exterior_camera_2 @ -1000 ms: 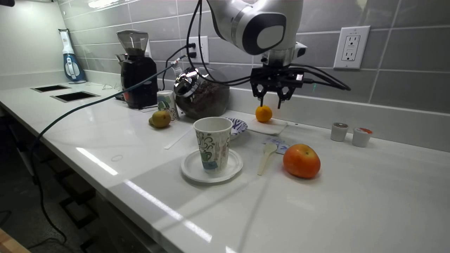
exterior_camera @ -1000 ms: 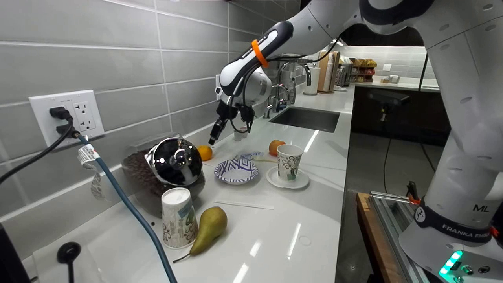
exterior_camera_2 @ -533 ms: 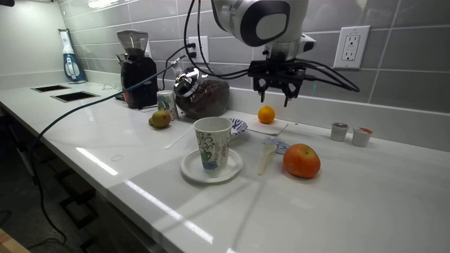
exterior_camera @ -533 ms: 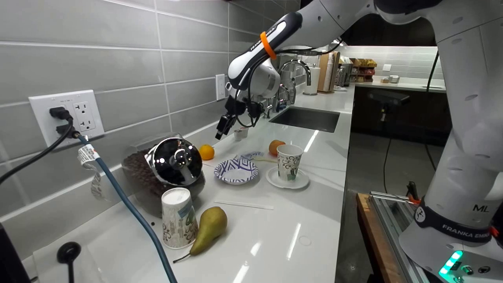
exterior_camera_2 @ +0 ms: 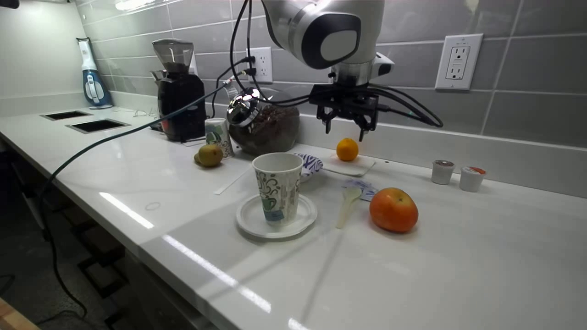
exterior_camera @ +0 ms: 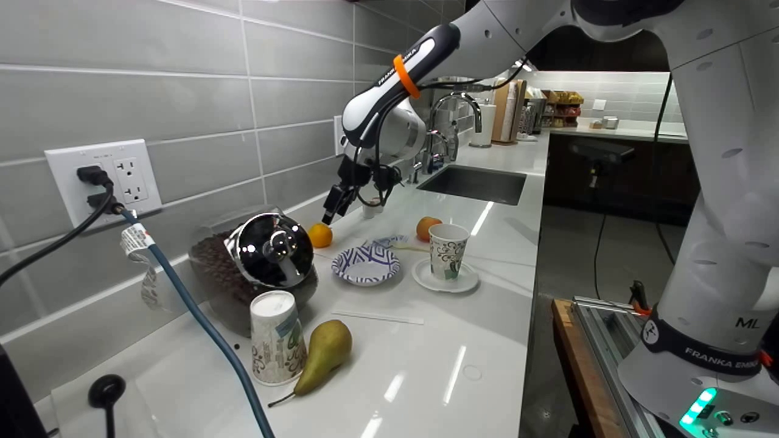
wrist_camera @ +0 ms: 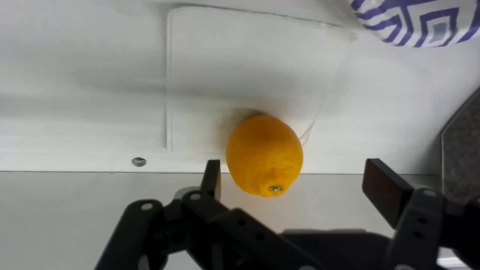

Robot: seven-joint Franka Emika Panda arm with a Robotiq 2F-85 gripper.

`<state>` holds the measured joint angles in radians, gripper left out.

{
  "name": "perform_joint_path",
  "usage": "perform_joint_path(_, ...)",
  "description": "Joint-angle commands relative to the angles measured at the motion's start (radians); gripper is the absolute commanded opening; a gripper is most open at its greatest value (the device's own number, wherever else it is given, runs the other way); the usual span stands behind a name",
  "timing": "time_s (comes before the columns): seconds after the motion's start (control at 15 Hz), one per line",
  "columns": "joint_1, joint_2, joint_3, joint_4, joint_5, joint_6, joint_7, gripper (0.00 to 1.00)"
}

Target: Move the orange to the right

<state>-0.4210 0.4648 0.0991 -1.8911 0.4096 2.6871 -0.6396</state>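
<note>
Gray rectangular tiles point(exterior_camera: 182, 102) clad the wall point(exterior_camera_2: 206, 20). The glossy white countertop point(exterior_camera_2: 458, 275) runs along it, with a recessed sink point(exterior_camera: 478, 184) and bright linear light reflections point(exterior_camera_2: 126, 210). The floor point(exterior_camera: 566, 261) is gray.

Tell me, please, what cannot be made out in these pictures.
Orange: underside hidden by its own body in every view.
Upright cup: inner bottom hidden by its wall in both exterior views.
Patterned bowl: partly behind that cup in an exterior view.
Jar: cut off by the wrist view's right edge.
</note>
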Motion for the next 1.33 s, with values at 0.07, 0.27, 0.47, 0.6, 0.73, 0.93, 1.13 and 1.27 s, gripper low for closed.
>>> perform_joint_path(0.07,0.030,0.064,-0.026,0.057,-0.023,0.062,0.091,0.99)
perform_joint_path(0.27,0.030,0.100,-0.029,0.083,-0.042,0.084,0.140,1.00)
perform_joint_path(0.47,0.027,0.135,-0.023,0.107,-0.061,0.094,0.169,1.00)
perform_joint_path(0.6,0.027,0.152,-0.018,0.119,-0.072,0.095,0.177,1.00)
perform_joint_path(0.73,0.025,0.167,-0.011,0.133,-0.080,0.098,0.178,1.00)
perform_joint_path(0.93,0.030,0.185,-0.007,0.146,-0.104,0.097,0.181,1.00)
perform_joint_path(1.13,0.039,0.201,-0.009,0.157,-0.130,0.097,0.188,0.98)
perform_joint_path(1.27,0.045,0.209,-0.009,0.163,-0.149,0.101,0.194,0.88)
